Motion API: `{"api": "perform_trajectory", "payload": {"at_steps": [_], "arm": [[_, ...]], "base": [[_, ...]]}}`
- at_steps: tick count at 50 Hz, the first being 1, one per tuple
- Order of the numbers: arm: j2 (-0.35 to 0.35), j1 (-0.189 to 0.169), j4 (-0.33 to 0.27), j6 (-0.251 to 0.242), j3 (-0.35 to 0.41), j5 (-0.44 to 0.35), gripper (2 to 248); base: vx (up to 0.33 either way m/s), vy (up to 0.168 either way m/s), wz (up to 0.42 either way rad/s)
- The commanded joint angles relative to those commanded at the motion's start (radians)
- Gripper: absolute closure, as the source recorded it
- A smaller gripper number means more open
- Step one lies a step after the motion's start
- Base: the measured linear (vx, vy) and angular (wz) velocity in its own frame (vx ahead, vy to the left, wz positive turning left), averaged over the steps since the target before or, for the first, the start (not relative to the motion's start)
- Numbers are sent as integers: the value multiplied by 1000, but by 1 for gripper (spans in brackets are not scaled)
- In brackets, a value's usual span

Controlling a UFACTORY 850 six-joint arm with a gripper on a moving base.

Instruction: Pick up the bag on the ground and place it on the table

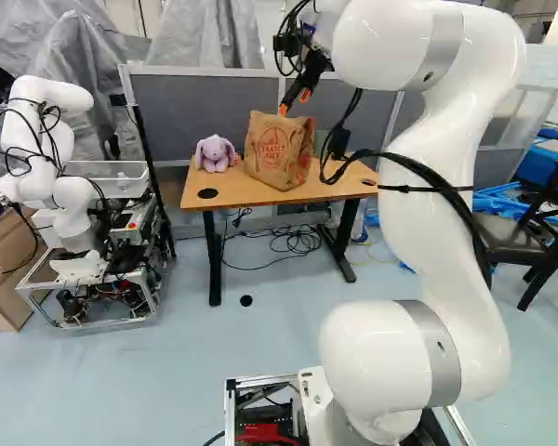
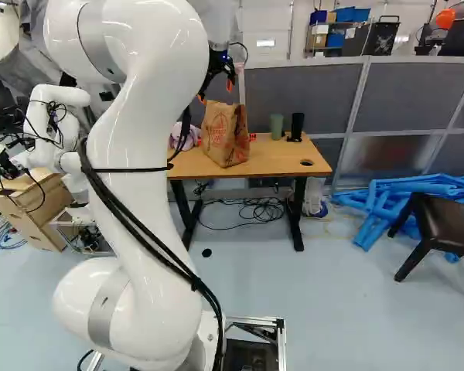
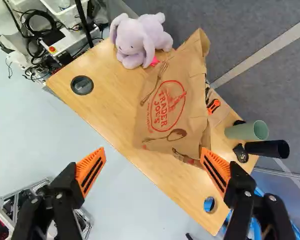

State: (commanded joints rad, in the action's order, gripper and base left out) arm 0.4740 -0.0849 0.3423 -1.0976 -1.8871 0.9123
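Bag (image 1: 277,153) stands on the table (image 1: 237,193), to the far side of the pincer (image 3: 152,150) and below it — fingers apart, gripping nothing. Placing looks done — retreat likely wants up and toward the near side.

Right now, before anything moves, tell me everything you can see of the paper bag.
The paper bag is brown and creased, printed with a red oval emblem and pictures of a fork and a spoon. It stands upright on the wooden table, beside the purple plush toy. The open hand is above it, not gripping; whether a finger touches it, I cannot tell. Its contents do not show.
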Motion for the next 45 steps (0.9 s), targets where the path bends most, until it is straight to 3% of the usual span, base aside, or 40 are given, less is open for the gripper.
{"api": "perform_trajectory", "payload": {"at_steps": [22,45], "arm": [[-51,6,-23,75,122,-121,3],[-130,15,-59,189,310,-307,3]], "base": [[0,0,0],[0,0,0]]}}
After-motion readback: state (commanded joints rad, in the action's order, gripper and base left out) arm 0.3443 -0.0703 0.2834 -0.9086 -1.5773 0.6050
